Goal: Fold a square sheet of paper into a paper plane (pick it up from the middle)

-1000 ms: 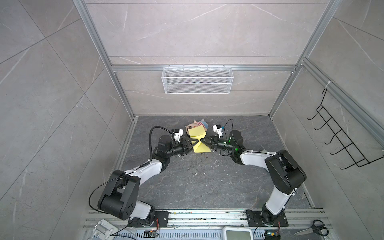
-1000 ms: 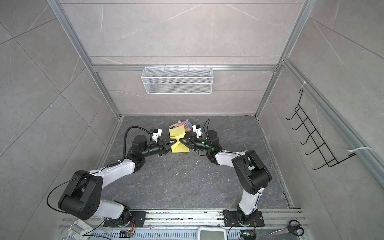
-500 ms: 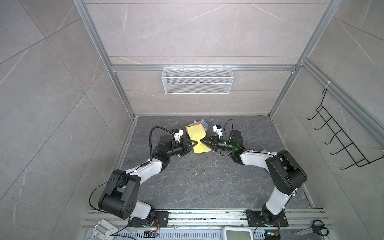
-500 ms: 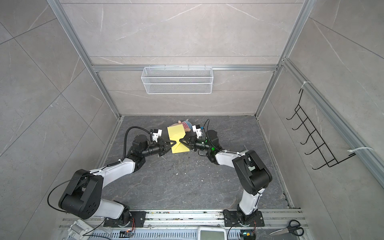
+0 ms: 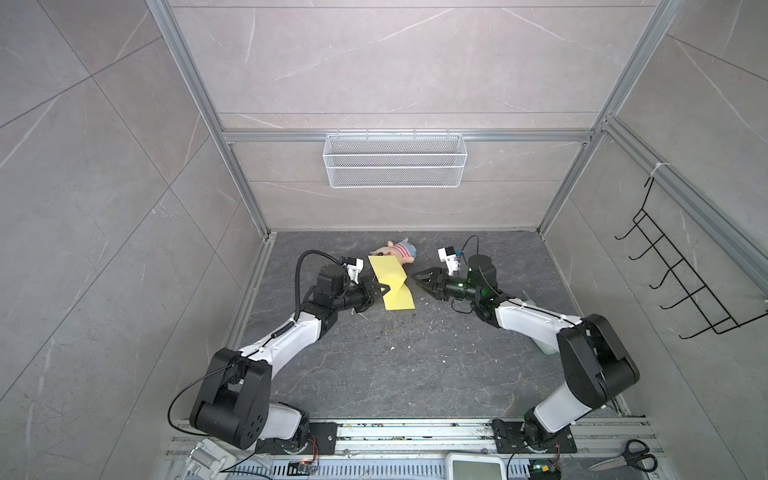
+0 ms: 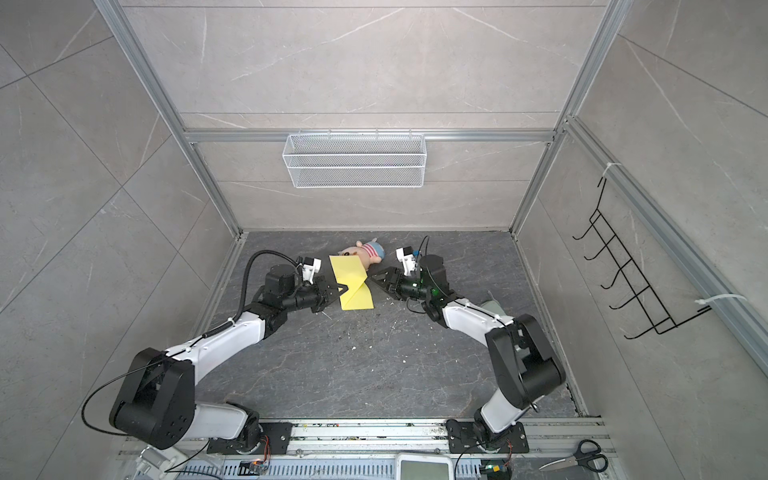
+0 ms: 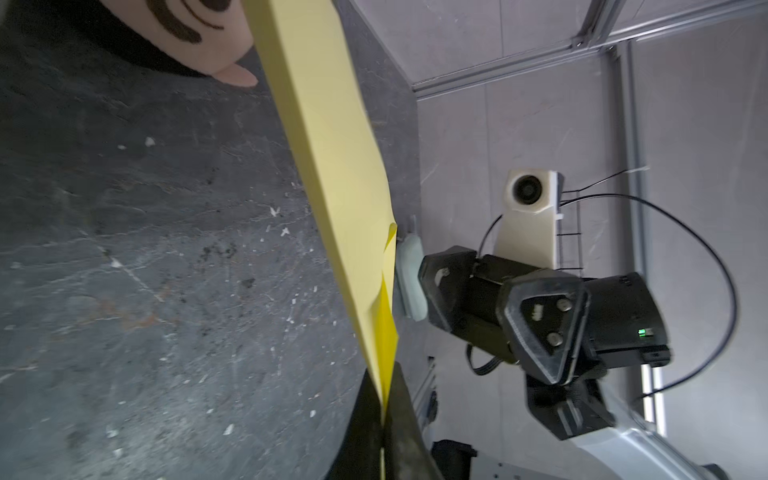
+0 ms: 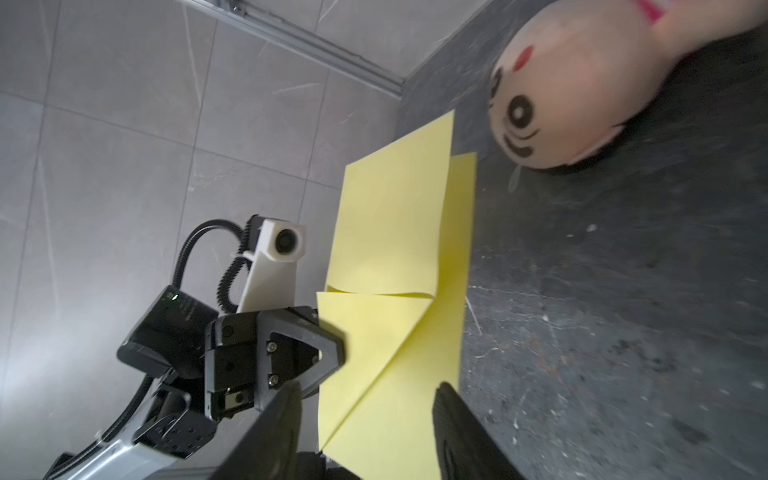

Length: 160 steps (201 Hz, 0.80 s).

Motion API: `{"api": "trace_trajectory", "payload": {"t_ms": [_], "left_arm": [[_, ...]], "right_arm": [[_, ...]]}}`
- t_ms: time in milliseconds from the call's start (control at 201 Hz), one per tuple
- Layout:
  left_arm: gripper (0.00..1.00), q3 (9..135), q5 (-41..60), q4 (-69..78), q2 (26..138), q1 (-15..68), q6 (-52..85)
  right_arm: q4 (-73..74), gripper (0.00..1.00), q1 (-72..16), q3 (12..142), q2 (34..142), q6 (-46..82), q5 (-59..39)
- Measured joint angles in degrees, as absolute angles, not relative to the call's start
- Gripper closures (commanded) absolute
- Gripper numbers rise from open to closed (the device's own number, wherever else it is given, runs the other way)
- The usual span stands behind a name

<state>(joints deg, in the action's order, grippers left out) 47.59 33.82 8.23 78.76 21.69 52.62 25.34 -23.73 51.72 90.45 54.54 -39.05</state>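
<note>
The left jaws have clamped on the creased paper (image 5: 398,296) beside the doll (image 5: 401,250). The right jaws have just opened and let it go, likely to regrip for folding.

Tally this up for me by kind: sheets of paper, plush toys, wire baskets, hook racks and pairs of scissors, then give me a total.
yellow paper sheet: 1
plush doll: 1
wire basket: 1
black hook rack: 1
scissors: 1
Total: 5
</note>
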Motion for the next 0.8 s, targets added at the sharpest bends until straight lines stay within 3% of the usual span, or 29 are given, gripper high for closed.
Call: {"api": "trace_trajectory", "payload": {"t_ms": [85, 149, 324, 503, 637, 797], "left_arm": [[0.98, 53.36, 27.29, -5.37, 77.25, 22.06, 45.12], [0.98, 57.95, 20.91, -14.55, 76.86, 22.98, 39.81], [0.98, 70.32, -1.50, -37.63, 79.72, 30.24, 30.39], [0.98, 79.77, -22.81, -55.61, 92.82, 37.69, 29.23], [0.94, 83.37, -31.53, -63.88, 104.53, 41.78, 31.11], [0.89, 90.80, -33.78, -68.12, 117.21, 45.98, 33.67]], "right_arm": [[16.93, 0.17, -23.09, 52.31, 85.86, 47.90, -33.45], [12.01, 0.01, -22.96, 52.62, 83.02, 43.51, -29.10], [3.38, 0.01, -22.90, 52.60, 78.41, 36.07, -19.25], [-1.61, 0.01, -22.90, 52.03, 76.03, 32.71, -11.20], [-3.49, 0.01, -22.90, 50.89, 74.50, 32.29, -7.01], [-4.97, 0.01, -22.72, 49.87, 74.32, 32.49, -4.23]]}}
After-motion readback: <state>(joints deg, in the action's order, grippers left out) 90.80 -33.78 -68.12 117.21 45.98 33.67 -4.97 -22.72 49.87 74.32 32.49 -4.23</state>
